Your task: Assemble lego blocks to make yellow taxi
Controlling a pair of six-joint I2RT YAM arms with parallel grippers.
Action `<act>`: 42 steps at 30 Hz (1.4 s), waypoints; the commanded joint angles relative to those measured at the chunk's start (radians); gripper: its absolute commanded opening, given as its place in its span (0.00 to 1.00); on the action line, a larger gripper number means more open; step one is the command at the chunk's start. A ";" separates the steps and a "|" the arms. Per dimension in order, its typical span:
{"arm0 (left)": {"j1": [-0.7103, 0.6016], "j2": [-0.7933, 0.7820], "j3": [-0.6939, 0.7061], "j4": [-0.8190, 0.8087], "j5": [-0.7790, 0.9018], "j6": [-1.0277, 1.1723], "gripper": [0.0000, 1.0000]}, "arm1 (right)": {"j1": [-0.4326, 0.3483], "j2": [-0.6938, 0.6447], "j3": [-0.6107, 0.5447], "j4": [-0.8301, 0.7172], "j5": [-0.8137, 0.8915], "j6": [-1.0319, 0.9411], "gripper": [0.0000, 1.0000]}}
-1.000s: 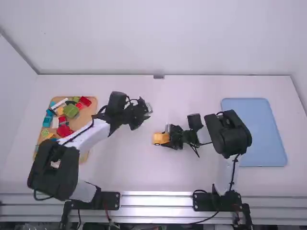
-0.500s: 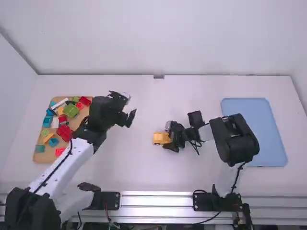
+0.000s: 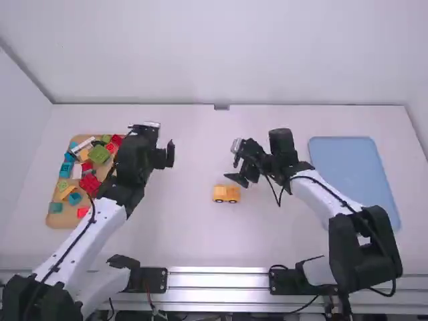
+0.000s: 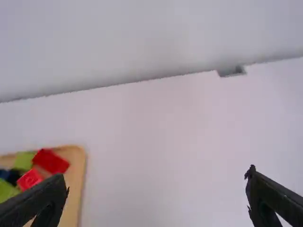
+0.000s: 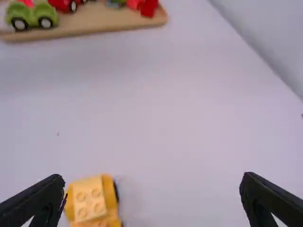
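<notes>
One yellow taxi (image 3: 226, 193) stands on the white worktop (image 3: 200, 244), near its middle, two dark wheels showing along its near side and four round studs on its upper block. The right tool (image 3: 233, 162) is just beyond it, its two fingers spread wide, pale worktop between them, one finger near the taxi. The left tool (image 3: 162, 136) is well apart from the taxi, toward the back left, its two fingers also spread wide over plain white surface. Farther left lies one wooden tray (image 3: 57, 219), partly behind the left arm (image 3: 100, 224), with many blocks (image 3: 99, 154) in red, green, blue, yellow and white; the arm covers some, so I cannot tell the full count. A green toy car (image 5: 32, 16) on that tray shows two wheels. At the far right lies one blue tray (image 3: 354, 184), partly behind the right arm (image 3: 328, 200). A pale wall (image 3: 221, 53) rises along the back edge, and a metal rail (image 3: 217, 281) runs along the near edge.
</notes>
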 commanded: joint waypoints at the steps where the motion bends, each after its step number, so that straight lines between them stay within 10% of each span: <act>1: 0.002 -0.064 0.006 -0.037 -0.168 -0.088 0.99 | 0.049 0.028 0.106 -0.021 -0.010 0.061 0.99; 26: 0.684 -0.283 0.210 -0.579 0.041 -0.320 0.99 | 0.370 0.370 0.727 -0.130 -0.138 0.265 0.98; 35: 0.977 -0.096 0.253 -0.539 0.279 -0.320 0.96 | 0.409 0.499 0.949 -0.278 -0.137 0.210 0.99; 42: 0.927 0.212 0.471 -0.529 0.402 -0.232 0.86 | 0.407 0.504 0.954 -0.279 -0.091 0.211 0.99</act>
